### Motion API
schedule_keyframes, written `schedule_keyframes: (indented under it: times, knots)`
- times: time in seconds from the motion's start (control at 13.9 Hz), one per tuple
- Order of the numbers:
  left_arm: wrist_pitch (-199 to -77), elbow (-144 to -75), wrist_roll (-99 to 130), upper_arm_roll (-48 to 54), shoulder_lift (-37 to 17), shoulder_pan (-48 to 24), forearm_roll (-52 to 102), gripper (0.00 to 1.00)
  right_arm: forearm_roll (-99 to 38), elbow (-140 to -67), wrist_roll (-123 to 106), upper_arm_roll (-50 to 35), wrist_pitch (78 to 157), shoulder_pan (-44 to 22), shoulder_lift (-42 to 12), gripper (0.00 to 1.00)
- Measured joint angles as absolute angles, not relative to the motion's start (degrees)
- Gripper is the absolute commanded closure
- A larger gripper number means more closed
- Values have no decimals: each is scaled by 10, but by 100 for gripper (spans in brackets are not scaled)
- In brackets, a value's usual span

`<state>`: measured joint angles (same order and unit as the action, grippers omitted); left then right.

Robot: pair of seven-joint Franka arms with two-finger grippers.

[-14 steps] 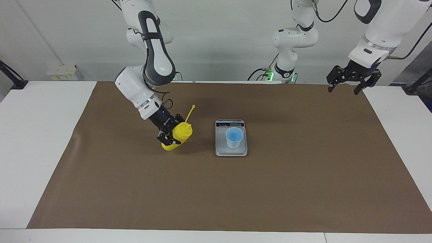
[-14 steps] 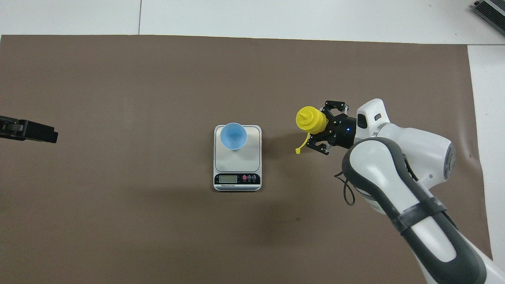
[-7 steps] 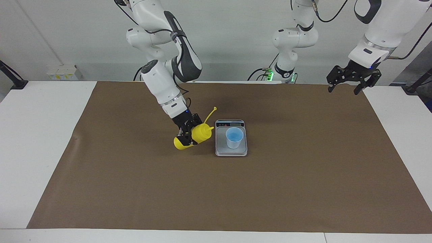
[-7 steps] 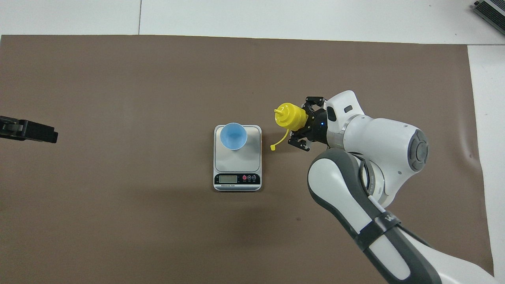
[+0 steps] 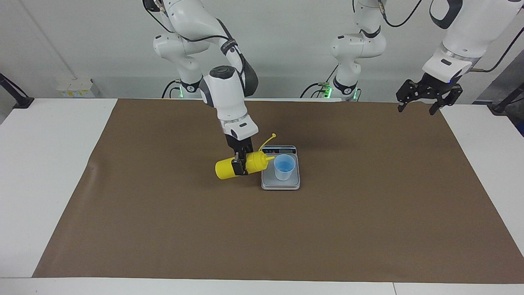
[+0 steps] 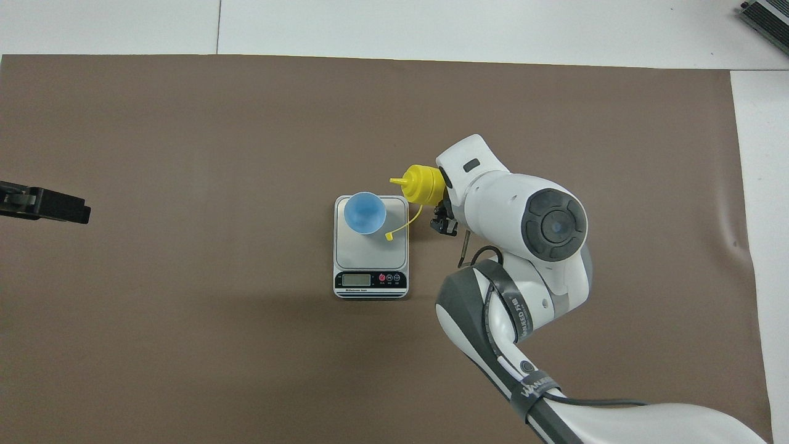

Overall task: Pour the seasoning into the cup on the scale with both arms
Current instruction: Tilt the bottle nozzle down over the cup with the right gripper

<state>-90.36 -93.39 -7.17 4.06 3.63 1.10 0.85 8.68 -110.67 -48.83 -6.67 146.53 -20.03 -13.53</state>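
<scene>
My right gripper (image 5: 241, 164) is shut on the yellow seasoning bottle (image 5: 224, 170), gripping it around the middle. The bottle (image 6: 422, 184) hangs tipped almost level well above the mat. Its nozzle points at the cup and ends close to the rim, at the scale's edge toward the right arm's end. Its cap strap (image 5: 268, 139) sticks up loose. The light blue cup (image 5: 284, 166) stands upright on the silver-grey scale (image 5: 280, 185). From above, the cup (image 6: 364, 212) sits on the part of the scale (image 6: 370, 251) farther from the robots. My left gripper (image 5: 417, 107) waits open, raised over the mat's edge at its own end.
A brown mat (image 5: 286, 237) covers most of the white table (image 5: 45, 164). A power strip (image 5: 74, 87) lies by the wall at the right arm's end. The left gripper (image 6: 43, 205) shows only its tip at the overhead view's edge.
The right arm carried the bottle toward the scale and tipped it from a slant to almost level, bringing the nozzle to the cup. The left arm stayed still.
</scene>
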Motion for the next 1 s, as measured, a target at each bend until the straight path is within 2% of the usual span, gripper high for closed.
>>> schedule_keyframes:
  times: [0.22,0.65,1.0]
  knots:
    - [-904,-934,-72,41,36,11,9,0,211,-1104,-477,-67,1465,-213,-140,100]
    - [-904,-934,-72,41,36,11,9,0,365,-1101,-464,-67,1460,-228,-146,100]
    - [-904,-934,-72,41,36,11,9,0,455,-1091,-413,-67,1397,-254,-154,100]
